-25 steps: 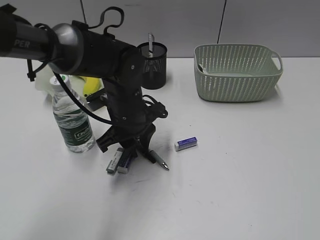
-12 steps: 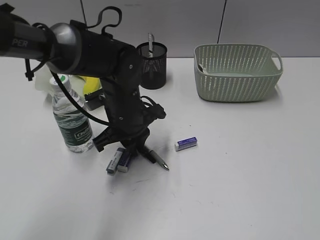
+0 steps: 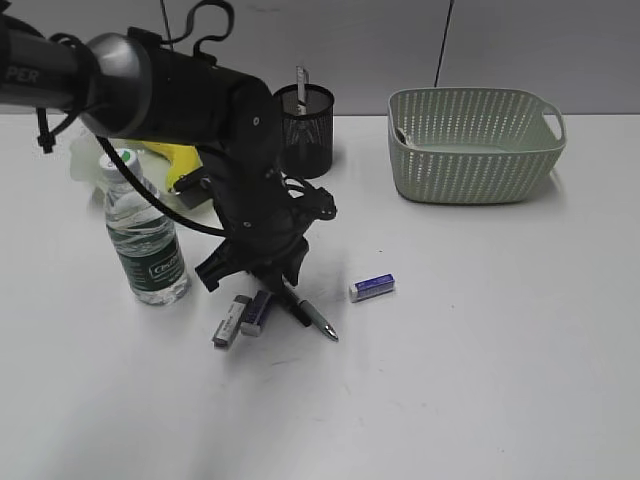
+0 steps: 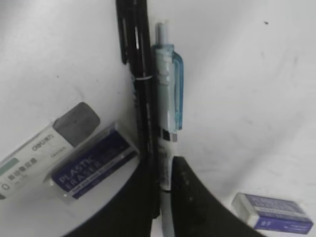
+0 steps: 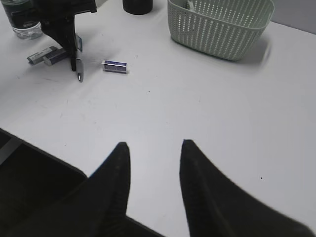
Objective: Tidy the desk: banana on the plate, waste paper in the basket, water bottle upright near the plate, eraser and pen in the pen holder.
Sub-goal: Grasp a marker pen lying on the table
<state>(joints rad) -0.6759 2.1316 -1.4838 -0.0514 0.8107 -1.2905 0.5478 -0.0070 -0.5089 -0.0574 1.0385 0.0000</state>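
Observation:
My left gripper (image 3: 268, 278) (image 4: 165, 160) is shut on two pens lying side by side on the desk (image 3: 480, 340): a black pen (image 4: 140, 89) and a clear pen with a blue clip (image 4: 168, 84). A pen tip (image 3: 322, 326) sticks out towards the front. Two erasers (image 3: 229, 321) (image 3: 255, 312) lie just left of the jaws and a third eraser (image 3: 371, 287) lies to the right. The water bottle (image 3: 146, 240) stands upright on the left. The banana (image 3: 178, 160) shows behind the arm; the plate (image 3: 84, 158) is mostly hidden. The pen holder (image 3: 306, 130) holds one pen. My right gripper (image 5: 153, 145) is open and empty.
The basket (image 3: 476, 146) stands at the back right, with something pale just visible inside its left end. The left arm (image 3: 180, 100) reaches across the back left, over the plate and banana. The desk's front edge (image 5: 44, 150) runs just below the right gripper.
My left gripper has lifted slightly and shifted a little to the right above the erasers. More of the banana shows behind the arm. The pen tip stays in place.

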